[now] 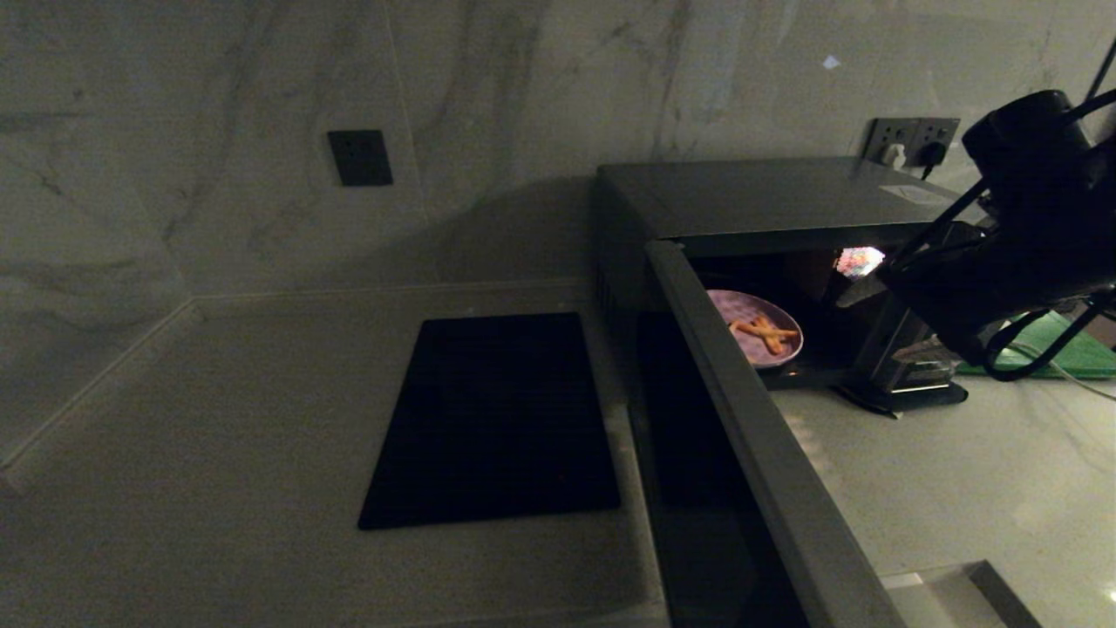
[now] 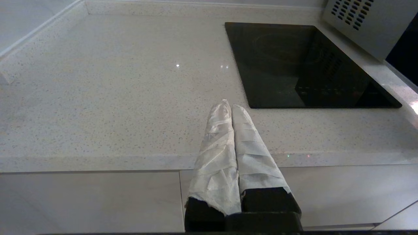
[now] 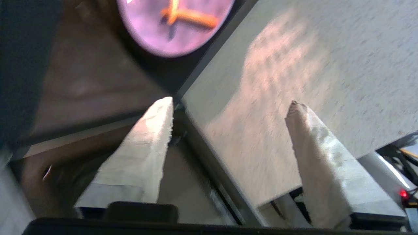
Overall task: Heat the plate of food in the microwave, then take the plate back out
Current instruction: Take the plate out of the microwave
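One counter (image 1: 959,488) carries everything here, and on it stand one microwave (image 1: 767,196) with its door (image 1: 758,453) swung wide open toward the camera, one black cooktop (image 1: 493,419) just to its left, and a green board (image 1: 1077,349) only partly seen behind the right arm. Inside the lit cavity sits the single plate (image 1: 757,327), near the front opening, with three or four orange sticks of food (image 1: 765,332) crossed on it; the exact count is hard to tell. Two hands are in play: the right hand (image 3: 228,104) hangs at the mouth of the microwave, close to its lower front corner, its padded fingers (image 3: 143,150) spread well apart and gripping nothing, the plate ahead of it in the wrist view. The left hand (image 2: 231,107) is parked over the counter's front edge near the cooktop, its two wrapped fingers pressed together and empty. The plate looks light and rigid, probably a smooth glazed or plastic dish, so likely slippery under a pinch; the raised rim nearest the opening seems the sensible place to take hold, one finger over it and one beneath. The loose sticks would probably roll or slide off if the plate tilts, so it should be kept level.
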{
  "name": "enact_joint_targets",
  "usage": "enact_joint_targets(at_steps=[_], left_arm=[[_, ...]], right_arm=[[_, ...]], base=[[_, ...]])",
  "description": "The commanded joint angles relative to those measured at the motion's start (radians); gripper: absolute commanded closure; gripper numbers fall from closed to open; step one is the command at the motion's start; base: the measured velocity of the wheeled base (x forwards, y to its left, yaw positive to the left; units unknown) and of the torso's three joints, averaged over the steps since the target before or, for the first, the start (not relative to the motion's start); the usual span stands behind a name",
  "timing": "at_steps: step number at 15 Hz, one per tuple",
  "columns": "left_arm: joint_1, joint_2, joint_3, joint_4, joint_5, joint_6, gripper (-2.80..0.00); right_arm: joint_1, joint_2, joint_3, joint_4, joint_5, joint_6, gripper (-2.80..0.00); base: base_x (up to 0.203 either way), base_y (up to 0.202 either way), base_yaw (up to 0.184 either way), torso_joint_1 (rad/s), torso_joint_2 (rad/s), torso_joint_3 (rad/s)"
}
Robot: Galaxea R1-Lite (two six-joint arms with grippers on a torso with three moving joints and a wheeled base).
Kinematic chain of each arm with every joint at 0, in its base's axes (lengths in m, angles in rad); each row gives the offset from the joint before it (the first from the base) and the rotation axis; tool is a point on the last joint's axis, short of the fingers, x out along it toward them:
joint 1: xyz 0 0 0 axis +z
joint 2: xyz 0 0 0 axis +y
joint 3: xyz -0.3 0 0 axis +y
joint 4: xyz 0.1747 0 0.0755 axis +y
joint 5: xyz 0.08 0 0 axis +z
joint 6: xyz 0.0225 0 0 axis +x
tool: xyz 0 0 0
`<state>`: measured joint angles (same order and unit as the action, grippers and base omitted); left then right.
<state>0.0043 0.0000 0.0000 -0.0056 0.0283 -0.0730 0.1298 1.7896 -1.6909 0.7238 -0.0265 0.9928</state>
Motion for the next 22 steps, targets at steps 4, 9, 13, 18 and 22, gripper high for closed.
enact_joint_targets(at_steps=[4, 9, 13, 18, 22], left_arm=[[0.0, 0.002, 0.0, -0.001, 0.001, -0.001, 0.0], [0.0, 0.001, 0.0, -0.001, 0.001, -0.001, 0.0], [0.0, 0.0, 0.0, -0.001, 0.001, -0.001, 0.0], [0.0, 0.002, 0.0, -0.001, 0.001, -0.001, 0.0], [0.0, 0.002, 0.0, -0.001, 0.001, -0.001, 0.0]], right_arm=[[0.001, 0.155, -0.097, 0.008, -0.089, 0.082, -2.8], [0.003, 0.258, -0.151, 0.009, -0.103, 0.165, -2.8], [0.009, 0.295, -0.151, 0.006, -0.093, 0.187, -2.8], [0.016, 0.343, -0.184, 0.004, -0.093, 0.187, -2.8], [0.016, 0.363, -0.194, 0.003, -0.095, 0.187, -2.8]], base=[[0.0, 0.0, 0.0, 0.0, 0.0, 0.0], [0.0, 0.0, 0.0, 0.0, 0.0, 0.0], [0.0, 0.0, 0.0, 0.0, 0.0, 0.0], [0.0, 0.0, 0.0, 0.0, 0.0, 0.0], [0.0, 0.0, 0.0, 0.0, 0.0, 0.0]])
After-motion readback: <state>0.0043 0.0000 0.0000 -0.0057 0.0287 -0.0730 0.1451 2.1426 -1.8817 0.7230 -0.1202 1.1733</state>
